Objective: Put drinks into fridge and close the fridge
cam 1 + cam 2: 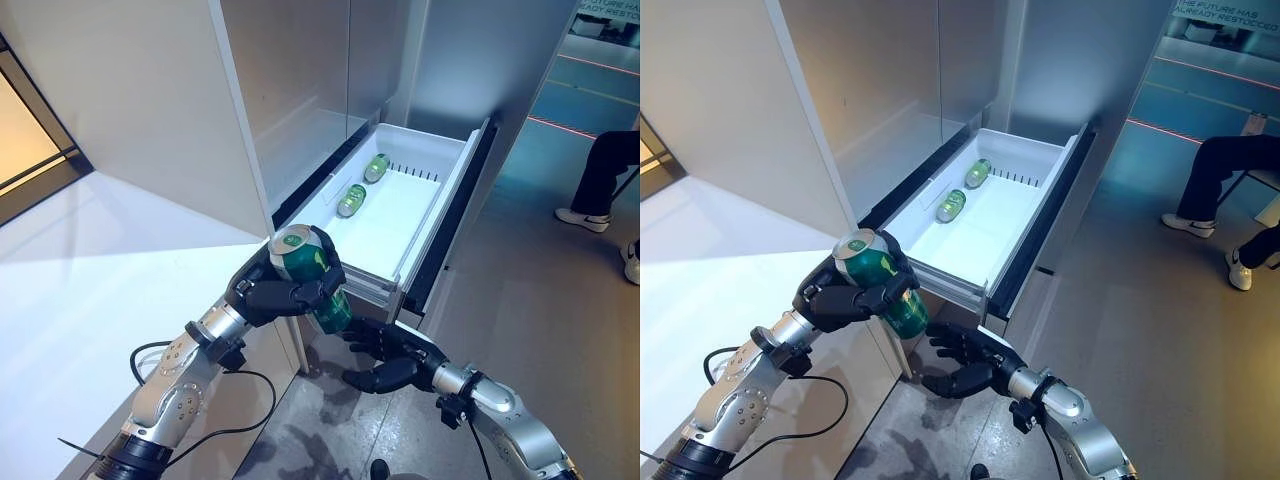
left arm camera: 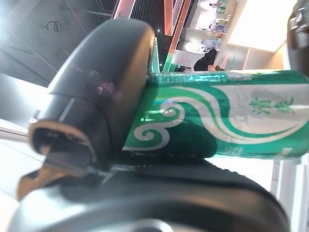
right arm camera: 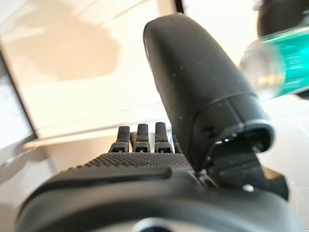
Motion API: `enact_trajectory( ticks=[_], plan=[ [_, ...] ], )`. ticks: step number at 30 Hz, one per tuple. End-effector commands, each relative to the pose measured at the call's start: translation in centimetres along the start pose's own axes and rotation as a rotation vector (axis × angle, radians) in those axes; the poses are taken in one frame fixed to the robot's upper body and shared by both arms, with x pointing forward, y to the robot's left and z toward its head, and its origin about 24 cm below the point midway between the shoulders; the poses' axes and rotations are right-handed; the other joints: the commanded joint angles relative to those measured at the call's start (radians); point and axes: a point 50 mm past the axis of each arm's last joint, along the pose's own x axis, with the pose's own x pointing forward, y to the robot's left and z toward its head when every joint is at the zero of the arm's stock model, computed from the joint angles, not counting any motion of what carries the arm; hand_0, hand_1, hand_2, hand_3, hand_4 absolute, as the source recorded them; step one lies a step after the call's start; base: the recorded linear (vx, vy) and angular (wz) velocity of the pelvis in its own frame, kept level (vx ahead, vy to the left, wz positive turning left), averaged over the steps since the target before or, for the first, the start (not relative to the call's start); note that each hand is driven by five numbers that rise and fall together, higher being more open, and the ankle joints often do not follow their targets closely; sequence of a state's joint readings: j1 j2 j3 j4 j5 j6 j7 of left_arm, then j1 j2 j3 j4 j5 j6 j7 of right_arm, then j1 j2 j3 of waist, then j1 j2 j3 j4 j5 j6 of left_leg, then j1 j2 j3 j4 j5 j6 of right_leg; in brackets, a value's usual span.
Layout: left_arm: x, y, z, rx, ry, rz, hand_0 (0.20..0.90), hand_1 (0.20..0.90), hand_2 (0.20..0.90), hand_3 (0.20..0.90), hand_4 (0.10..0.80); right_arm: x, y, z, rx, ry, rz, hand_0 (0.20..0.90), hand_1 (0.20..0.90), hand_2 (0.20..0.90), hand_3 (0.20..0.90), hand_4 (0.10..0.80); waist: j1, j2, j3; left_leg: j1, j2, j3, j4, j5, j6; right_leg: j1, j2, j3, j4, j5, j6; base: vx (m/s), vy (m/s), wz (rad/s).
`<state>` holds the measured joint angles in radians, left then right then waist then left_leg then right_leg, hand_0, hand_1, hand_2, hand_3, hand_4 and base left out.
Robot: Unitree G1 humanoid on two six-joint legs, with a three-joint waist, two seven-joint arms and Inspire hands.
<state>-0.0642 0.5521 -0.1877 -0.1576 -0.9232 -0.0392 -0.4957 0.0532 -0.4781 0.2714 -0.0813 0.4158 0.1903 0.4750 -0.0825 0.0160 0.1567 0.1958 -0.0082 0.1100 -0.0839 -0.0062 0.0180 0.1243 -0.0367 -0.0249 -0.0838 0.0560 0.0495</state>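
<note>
My left hand (image 1: 275,295) is curled round a green can (image 1: 305,270) and holds it tilted just before the near corner of the open white fridge drawer (image 1: 420,225). The can shows close up in the left wrist view (image 2: 227,121). Green cans (image 1: 352,200) lie on their sides at the back of the drawer. My right hand (image 1: 390,355) hangs below the drawer's front edge with its fingers relaxed and holds nothing; it shows in the right wrist view (image 3: 145,145).
The grey fridge body (image 1: 300,90) rises behind the drawer. A white counter (image 1: 90,290) lies on my left. A seated person's legs and shoes (image 1: 595,190) show at the far right on the grey floor.
</note>
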Motion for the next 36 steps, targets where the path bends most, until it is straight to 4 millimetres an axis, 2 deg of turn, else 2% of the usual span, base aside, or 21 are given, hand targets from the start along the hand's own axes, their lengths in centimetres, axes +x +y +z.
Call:
enact_trajectory(
  ticks=[1, 11, 21, 29, 36],
  plan=[
    [2.4, -2.5, 5.3, 0.111, -0.321, -0.193, 0.3, 0.3, 0.3, 0.2, 0.1, 0.9, 0.1, 6.1, -0.055, -0.26, 0.101, 0.9, 0.9, 0.9, 0.9, 0.8, 0.019, -0.003, -0.07, -0.014, -0.048, -0.06, 0.044, -0.081, 0.029, -0.019, 0.048, -0.001, 0.144, -0.157, 0.018, -0.025, -0.023, -0.07],
    [3.4, -3.3, 4.6, 0.089, -0.272, -0.245, 0.3, 0.3, 0.3, 0.2, 0.1, 1.4, 1.2, 8.8, -0.066, -0.356, 0.174, 0.9, 0.9, 0.9, 0.9, 0.8, 0.024, -0.004, -0.076, -0.021, -0.047, -0.061, 0.045, -0.074, 0.022, -0.014, 0.046, -0.013, 0.13, -0.149, 0.014, -0.002, -0.002, 0.0],
    [4.5, -4.1, 3.6, 0.068, -0.222, -0.293, 0.3, 0.3, 0.3, 0.2, 0.1, 2.4, 2.8, 10.1, -0.055, -0.409, 0.267, 0.9, 0.9, 0.9, 0.9, 0.8, 0.028, -0.004, -0.076, -0.022, -0.048, -0.058, 0.047, -0.072, 0.019, -0.008, 0.04, -0.029, 0.124, -0.145, 0.011, 0.0, 0.0, 0.0],
    [4.7, -4.2, 3.2, 0.11, -0.2, -0.291, 0.3, 0.3, 0.3, 0.2, 0.1, 3.0, 4.3, 9.7, 0.048, -0.342, 0.418, 0.9, 0.9, 0.9, 0.9, 0.8, 0.033, -0.004, -0.078, -0.027, -0.051, -0.063, 0.05, -0.07, 0.019, -0.008, 0.037, -0.036, 0.12, -0.142, 0.011, -0.001, 0.0, 0.01],
    [4.8, -4.0, 3.3, 0.118, -0.183, -0.298, 0.3, 0.3, 0.3, 0.2, 0.1, 3.1, 4.8, 9.7, 0.028, -0.307, 0.477, 0.9, 0.9, 0.9, 0.9, 0.8, 0.038, -0.008, -0.082, -0.028, -0.053, -0.068, 0.05, -0.068, 0.019, -0.007, 0.036, -0.039, 0.119, -0.14, 0.011, -0.002, -0.001, 0.03]
  ],
)
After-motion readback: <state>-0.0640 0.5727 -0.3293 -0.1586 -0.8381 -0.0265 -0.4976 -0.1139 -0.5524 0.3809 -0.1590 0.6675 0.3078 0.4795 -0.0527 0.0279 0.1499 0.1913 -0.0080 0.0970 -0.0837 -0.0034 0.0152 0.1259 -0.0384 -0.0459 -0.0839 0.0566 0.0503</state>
